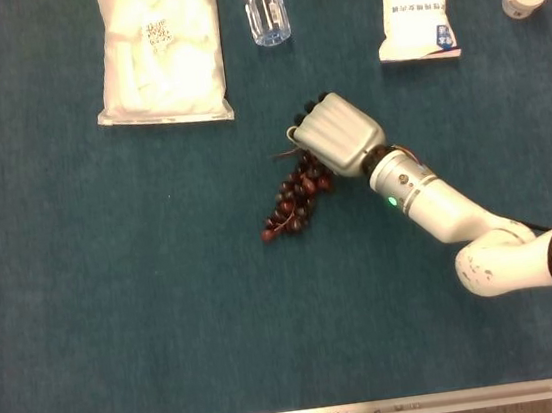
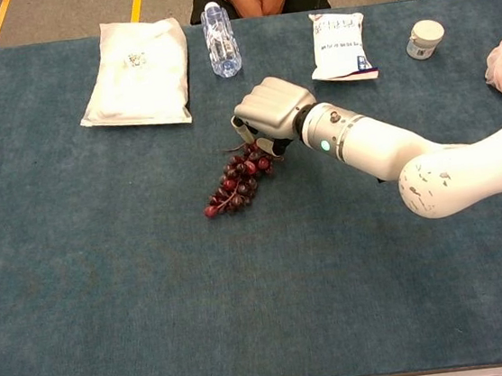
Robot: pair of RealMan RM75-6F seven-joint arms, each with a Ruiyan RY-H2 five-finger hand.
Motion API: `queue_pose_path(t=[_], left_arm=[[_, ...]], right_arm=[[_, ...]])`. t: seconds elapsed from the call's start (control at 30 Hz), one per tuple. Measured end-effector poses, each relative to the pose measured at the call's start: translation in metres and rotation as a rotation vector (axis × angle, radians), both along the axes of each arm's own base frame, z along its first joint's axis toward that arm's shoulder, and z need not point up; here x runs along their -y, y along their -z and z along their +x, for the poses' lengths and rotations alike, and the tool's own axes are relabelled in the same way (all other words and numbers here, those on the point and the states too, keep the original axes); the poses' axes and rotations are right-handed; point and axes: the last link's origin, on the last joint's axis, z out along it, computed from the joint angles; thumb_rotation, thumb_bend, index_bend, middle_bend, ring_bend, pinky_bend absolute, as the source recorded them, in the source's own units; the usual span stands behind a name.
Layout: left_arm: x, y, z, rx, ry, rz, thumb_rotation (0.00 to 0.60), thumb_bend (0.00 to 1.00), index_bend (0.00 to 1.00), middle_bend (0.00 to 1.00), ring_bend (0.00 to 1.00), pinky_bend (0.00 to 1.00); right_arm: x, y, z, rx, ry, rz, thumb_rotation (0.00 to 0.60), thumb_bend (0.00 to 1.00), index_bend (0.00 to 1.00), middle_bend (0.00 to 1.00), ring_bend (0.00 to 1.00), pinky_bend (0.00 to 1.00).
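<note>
Now | blue cloth table [image 1: 118, 316] | right hand [image 1: 336, 135] curled over grapes [image 1: 296, 204], grip unclear | yellow floor tape [image 2: 136, 5]

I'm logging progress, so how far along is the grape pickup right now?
Done: the right hand has reached the stem end of the grape bunch. In hand: its fingers curl over the top grapes, though a firm grip can't be confirmed. Left: the bunch lies on the table, not yet lifted.
</note>
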Motion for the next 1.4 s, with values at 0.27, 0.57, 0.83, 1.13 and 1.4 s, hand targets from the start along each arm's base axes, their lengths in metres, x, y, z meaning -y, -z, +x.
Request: queue_pose_path(t=[0.27, 0.57, 0.83, 1.13, 1.4], left_arm=[[0.0, 0.0, 0.0, -0.005, 0.0, -0.002, 0.6, 0.25, 0.32, 0.31, 0.23, 0.17], [-0.001, 0.002, 0.001, -0.008, 0.004, -0.004, 0.6, 0.25, 0.32, 0.31, 0.23, 0.17], [-0.001, 0.001, 0.001, -0.009, 0.002, -0.004, 0.6, 0.25, 0.32, 0.31, 0.23, 0.17], [-0.001, 0.001, 0.0, -0.009, -0.001, -0.001, 0.6, 0.25, 0.32, 0.31, 0.23, 0.17], [-0.001, 0.001, -0.002, -0.01, -0.006, -0.001, 0.6, 0.25, 0.32, 0.31, 0.23, 0.17]], right_arm=[[-0.002, -0.014, 0.0, 0.055, 0.007, -0.002, 0.6, 0.28, 0.48, 0.43, 0.34, 0.4], [-0.008, -0.024, -0.006, 0.076, 0.008, 0.008, 0.6, 0.28, 0.48, 0.43, 0.34, 0.4], [-0.014, -0.024, -0.012, 0.059, 0.012, 0.023, 0.6, 0.28, 0.48, 0.43, 0.34, 0.4], [-0.015, -0.014, -0.014, 0.041, 0.01, 0.025, 0.6, 0.28, 0.48, 0.43, 0.34, 0.4], [-0.015, -0.01, -0.014, 0.04, 0.011, 0.02, 0.6, 0.28, 0.53, 0.43, 0.34, 0.4]])
